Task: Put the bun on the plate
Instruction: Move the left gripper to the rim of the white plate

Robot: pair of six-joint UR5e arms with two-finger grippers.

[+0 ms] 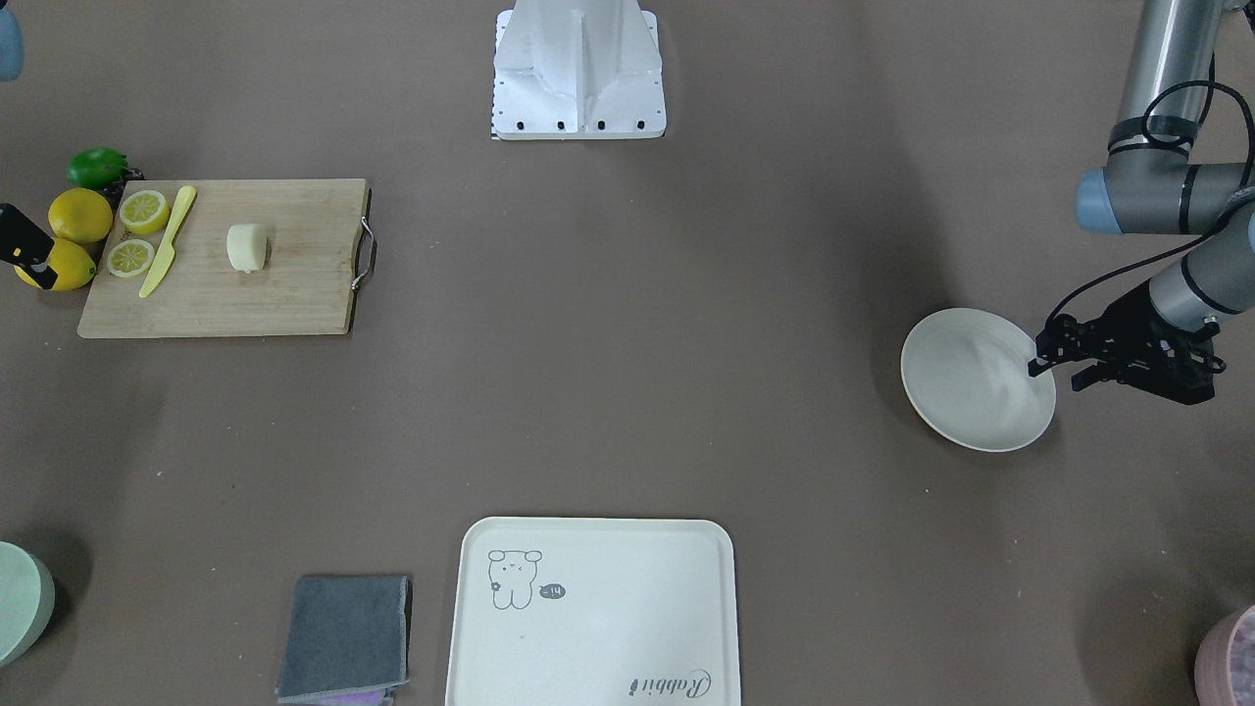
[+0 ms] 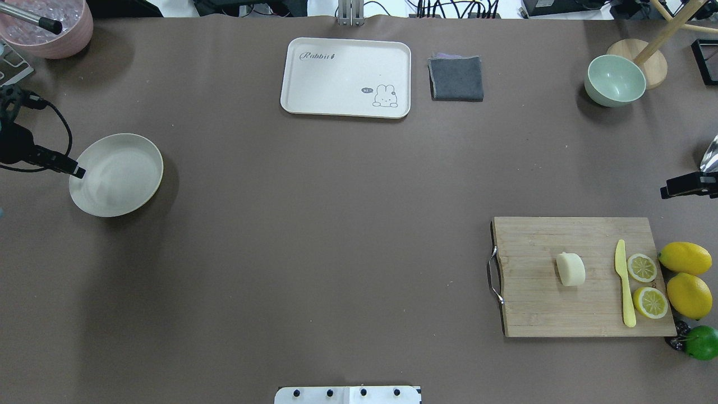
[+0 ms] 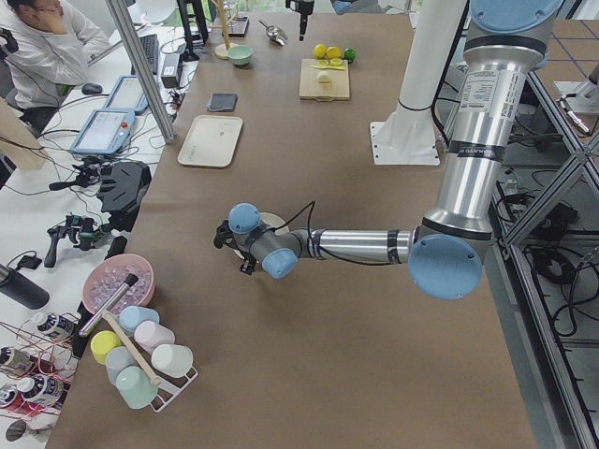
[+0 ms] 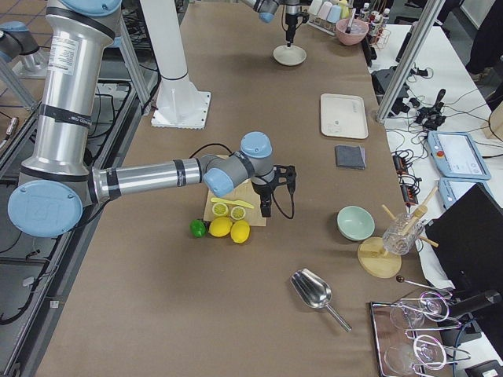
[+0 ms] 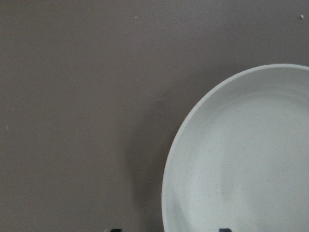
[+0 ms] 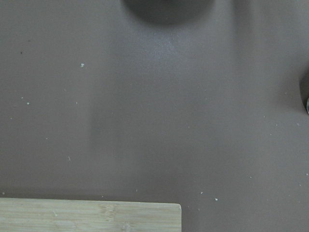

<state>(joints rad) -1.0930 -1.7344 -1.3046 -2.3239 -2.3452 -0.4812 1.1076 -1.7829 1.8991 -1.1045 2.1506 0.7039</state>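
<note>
The bun is a pale cream lump lying in the middle of the wooden cutting board, with nothing touching it. On the other side of the table sits the plate, round, off-white and empty. My left gripper is open at the plate's outer rim, and its two tips show far apart at the bottom edge of the left wrist view. My right gripper hangs beyond the board's lemon end. Its jaws are not readable.
A yellow knife and two lemon halves lie on the board, whole lemons and a lime beside it. A bear tray, grey cloth, green bowl and pink bowl line the far edge.
</note>
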